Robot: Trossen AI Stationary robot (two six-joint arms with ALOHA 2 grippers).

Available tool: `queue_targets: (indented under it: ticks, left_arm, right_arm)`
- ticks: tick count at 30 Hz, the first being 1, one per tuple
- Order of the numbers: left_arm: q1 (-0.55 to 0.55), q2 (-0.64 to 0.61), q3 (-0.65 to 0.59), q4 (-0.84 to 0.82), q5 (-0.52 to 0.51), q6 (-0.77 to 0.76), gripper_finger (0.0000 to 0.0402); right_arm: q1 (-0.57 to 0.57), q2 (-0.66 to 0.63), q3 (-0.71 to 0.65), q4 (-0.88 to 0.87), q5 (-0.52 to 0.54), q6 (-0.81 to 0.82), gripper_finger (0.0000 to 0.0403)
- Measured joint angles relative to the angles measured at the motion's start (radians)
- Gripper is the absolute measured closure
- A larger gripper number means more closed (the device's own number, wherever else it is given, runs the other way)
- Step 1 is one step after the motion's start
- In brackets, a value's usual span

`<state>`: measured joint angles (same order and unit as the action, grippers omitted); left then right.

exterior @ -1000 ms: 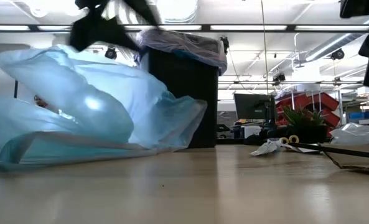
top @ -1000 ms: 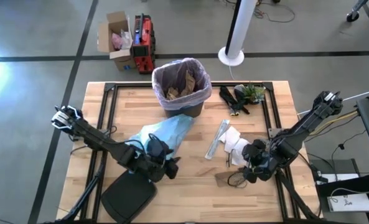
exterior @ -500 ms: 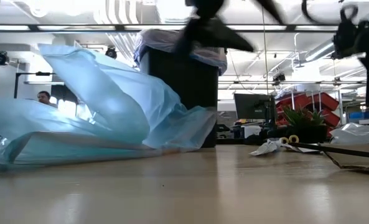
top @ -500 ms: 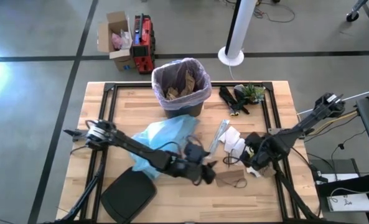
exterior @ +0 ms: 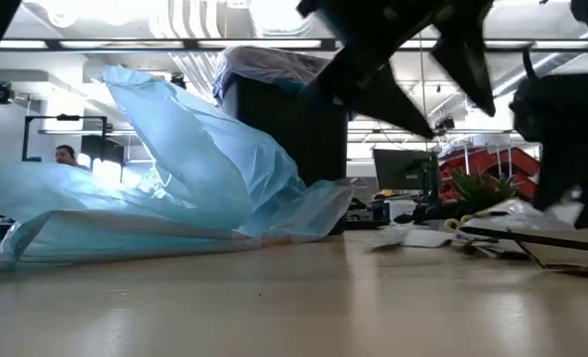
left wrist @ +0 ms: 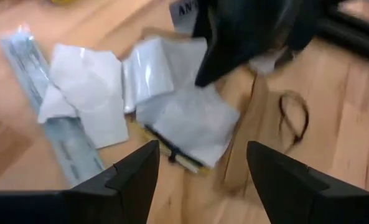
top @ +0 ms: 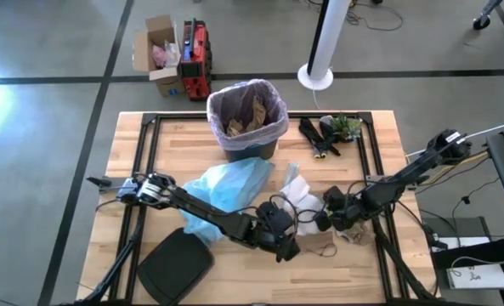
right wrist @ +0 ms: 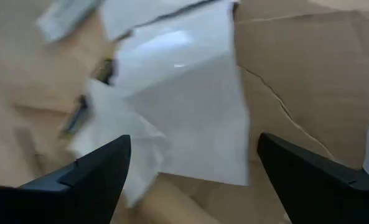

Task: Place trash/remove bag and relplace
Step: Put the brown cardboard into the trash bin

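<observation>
A wooden table (top: 133,161) seen from above, with two dark robot arms reaching toward its near-middle area. At the left near edge lies a flat black bin lid (top: 175,270). Beside it, toward the centre, a crumpled light blue plastic bag (top: 226,189) spreads across the wood. At the far edge behind it stands a dark waste bin (top: 248,119) lined with a pinkish-white bag (top: 277,127), with brown paper trash (top: 245,117) inside. The left arm stretches across the table, and the left gripper (top: 287,246) hangs low over loose white paper scraps (left wrist: 172,99) and a flat brown paper piece (top: 319,245); its fingers (left wrist: 134,174) stand apart with nothing between them. Just to its right, the right gripper (top: 324,214) hovers over the same pile, its fingers (right wrist: 103,171) spread wide above a white sheet (right wrist: 190,106) and brown paper, holding nothing. Far right of the bin sits black and green clutter (top: 332,132).
</observation>
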<state>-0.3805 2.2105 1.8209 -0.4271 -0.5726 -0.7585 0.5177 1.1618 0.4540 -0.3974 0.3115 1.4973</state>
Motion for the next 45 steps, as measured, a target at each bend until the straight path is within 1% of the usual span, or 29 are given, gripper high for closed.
queue_targets:
  ticks: [2, 3, 5, 9, 12, 13, 17, 19, 24, 28, 30, 33, 38, 40, 42, 45]
  left_arm:
    - [-0.009, -0.003, -0.017, 0.006, 0.011, -0.034, 0.0173]
    - [-0.013, -0.003, -0.025, 0.009, 0.014, -0.050, 0.0174]
    - [-0.022, -0.003, -0.041, 0.036, 0.016, -0.072, 0.0177]
    - [-0.025, 0.003, -0.090, 0.177, 0.015, -0.099, 0.0185]
    - [-0.015, 0.015, -0.111, 0.281, 0.011, -0.099, 0.0189]
    - [-0.009, 0.017, -0.114, 0.290, 0.011, -0.096, 0.0190]
    - [0.017, 0.032, -0.116, 0.321, 0.014, -0.078, 0.0190]
    - [0.024, 0.036, -0.116, 0.318, 0.014, -0.053, 0.0189]
    - [0.026, 0.039, -0.133, 0.327, 0.017, -0.017, 0.0191]
    - [0.021, 0.067, -0.138, 0.337, 0.058, -0.002, 0.0194]
    - [0.017, 0.079, -0.140, 0.337, 0.070, -0.002, 0.0194]
    - [0.010, 0.080, -0.148, 0.333, 0.075, -0.002, 0.0191]
    - [0.003, 0.069, -0.148, 0.289, 0.086, 0.029, 0.0190]
    - [-0.002, 0.058, -0.148, 0.256, 0.091, 0.038, 0.0192]
    - [-0.013, 0.047, -0.148, 0.227, 0.101, 0.043, 0.0193]
    - [-0.033, 0.034, -0.148, 0.230, 0.117, 0.044, 0.0193]
  right_arm:
    - [-0.010, -0.005, 0.026, -0.002, -0.001, -0.038, 0.0062]
    - [-0.011, -0.013, 0.043, -0.037, -0.004, -0.053, 0.0062]
    - [-0.010, -0.027, 0.094, -0.146, -0.005, -0.075, 0.0062]
    - [-0.010, -0.043, 0.228, -0.390, -0.031, -0.167, 0.0062]
    - [-0.010, -0.042, 0.318, -0.544, -0.091, -0.247, 0.0062]
    - [-0.010, -0.042, 0.334, -0.577, -0.119, -0.267, 0.0062]
    - [-0.005, -0.039, 0.330, -0.715, -0.269, -0.293, 0.0062]
    - [0.011, -0.037, 0.311, -0.739, -0.326, -0.288, 0.0062]
    - [0.054, -0.018, 0.263, -0.657, -0.429, -0.286, 0.0062]
    - [0.079, 0.035, 0.215, -0.612, -0.513, -0.269, 0.0062]
    - [0.092, 0.064, 0.200, -0.590, -0.527, -0.259, 0.0062]
    - [0.093, 0.113, 0.180, -0.460, -0.529, -0.260, 0.0062]
    - [0.060, 0.220, 0.171, -0.108, -0.464, -0.288, 0.0062]
    - [0.041, 0.249, 0.191, -0.010, -0.403, -0.305, 0.0062]
    - [0.027, 0.269, 0.230, 0.036, -0.329, -0.336, 0.0062]
    - [0.016, 0.253, 0.305, 0.032, -0.244, -0.430, 0.0062]
